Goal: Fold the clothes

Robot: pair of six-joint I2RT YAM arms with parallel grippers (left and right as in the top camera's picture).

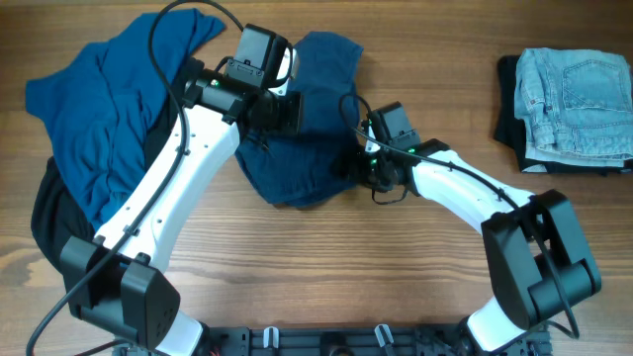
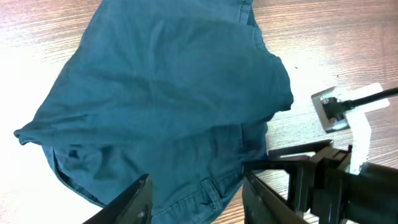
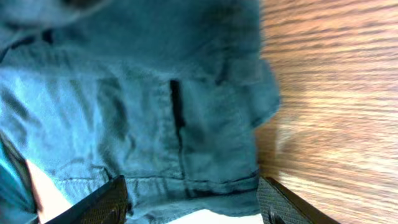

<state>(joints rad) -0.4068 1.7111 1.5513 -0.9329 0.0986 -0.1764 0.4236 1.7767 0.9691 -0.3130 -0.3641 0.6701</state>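
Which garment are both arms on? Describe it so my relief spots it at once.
Start at the middle of the wooden table. The dark navy shorts lie there rumpled; they are darker than the bright blue shirt at the left and, unlike the light jeans at the right, unfolded.

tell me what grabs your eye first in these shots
The crumpled dark navy shorts in the middle, with the left hand and right hand both open right over them. Next come the bright blue shirt sprawled at the left, and the folded light-wash jeans stacked on a black garment at the right.
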